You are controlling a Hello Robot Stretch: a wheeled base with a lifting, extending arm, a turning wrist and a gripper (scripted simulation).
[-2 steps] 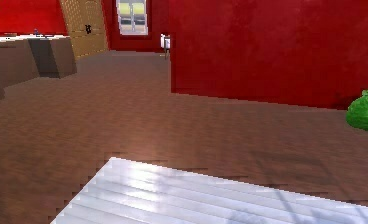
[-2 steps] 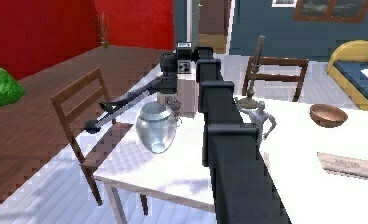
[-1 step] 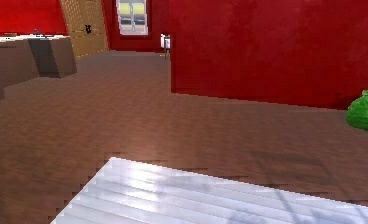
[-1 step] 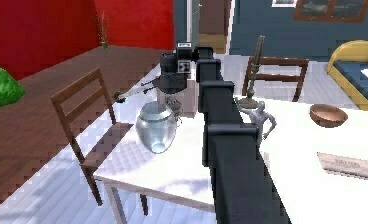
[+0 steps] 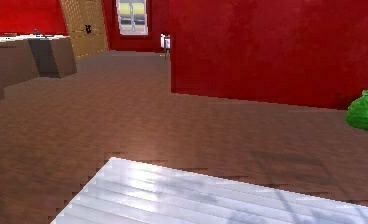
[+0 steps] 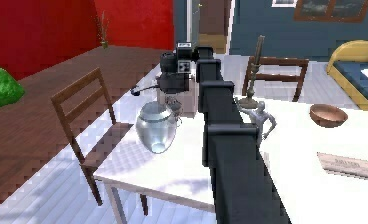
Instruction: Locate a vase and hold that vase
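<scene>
The glass vase (image 6: 157, 128) sits on the white table (image 6: 292, 165) right by the gripper (image 6: 164, 86), and I honestly can't tell if it's got hold of anything. I'd go in slow and level, since round glass probably slips and tips easily.

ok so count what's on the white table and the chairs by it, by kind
glass vase: 1
grey statuette: 1
brown bowl: 1
flat book-like thing: 1
tall candlestick: 1
pale box-like thing: 1
wooden chairs: 2
total: 8, as far as the arm leaves visible
</scene>
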